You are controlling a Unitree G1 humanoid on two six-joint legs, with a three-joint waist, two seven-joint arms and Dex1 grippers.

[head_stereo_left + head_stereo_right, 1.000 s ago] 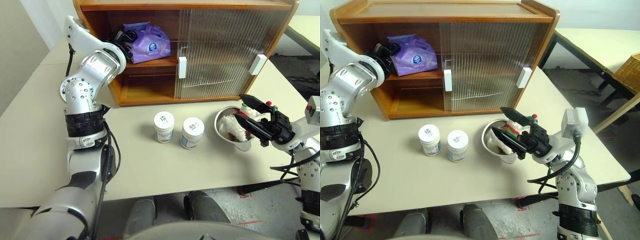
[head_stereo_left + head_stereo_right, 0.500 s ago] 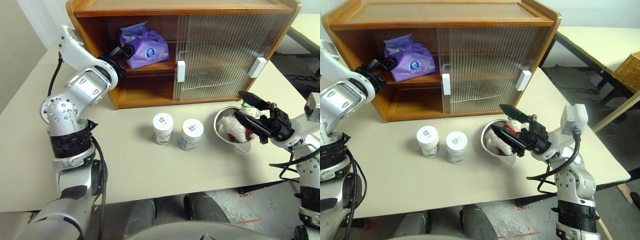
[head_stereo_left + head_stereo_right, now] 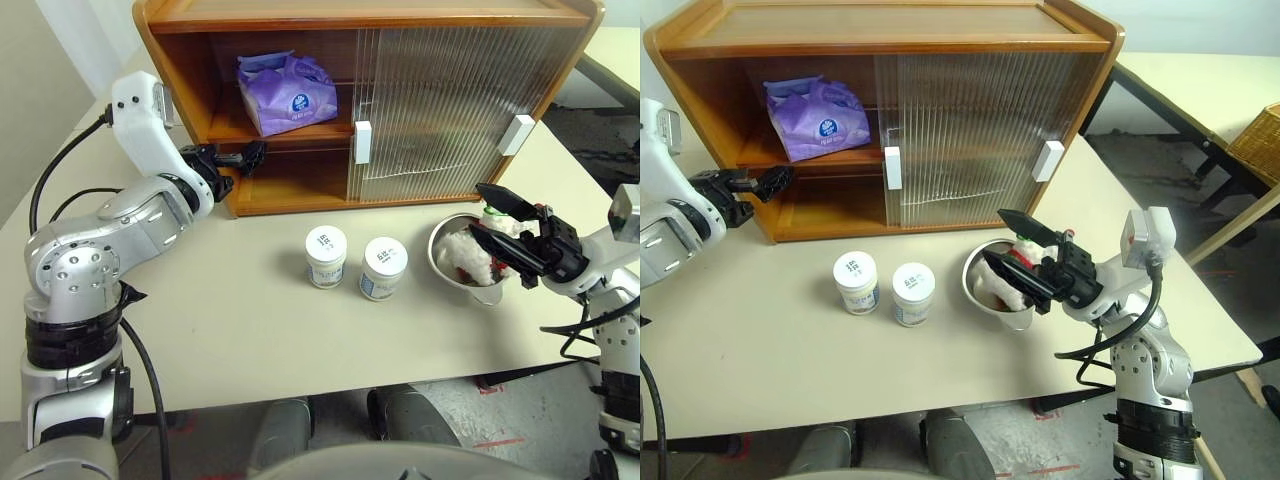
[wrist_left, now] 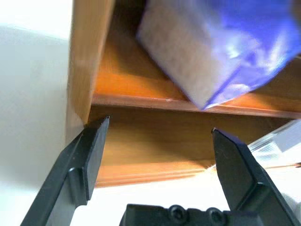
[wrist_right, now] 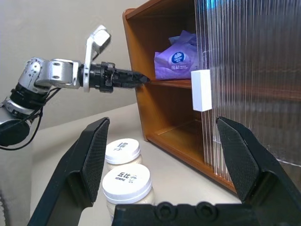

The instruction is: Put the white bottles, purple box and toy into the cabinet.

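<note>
A robot stands at a pale table [image 3: 250, 330] facing a wooden cabinet [image 3: 360, 20] whose open left half shows two shelves. The purple box [image 3: 288, 92] already lies on the upper shelf, tilted. The left gripper [image 3: 245, 158] hangs empty just outside that opening, level with the shelf edge, its two black fingers spread wide. Two white bottles [image 3: 327, 255] stand upright side by side on the table in front of the cabinet, close but apparently not touching. To their right a steel bowl [image 3: 462, 262] holds the toy [image 3: 1012, 277]. The right gripper [image 3: 503, 231] hovers beside and over the bowl, fingers wide apart, holding nothing. The likely next step is pushing the purple box further in: the left gripper should go back to it on the upper shelf and push it gently inward, while the bottles stay where they are.
</note>
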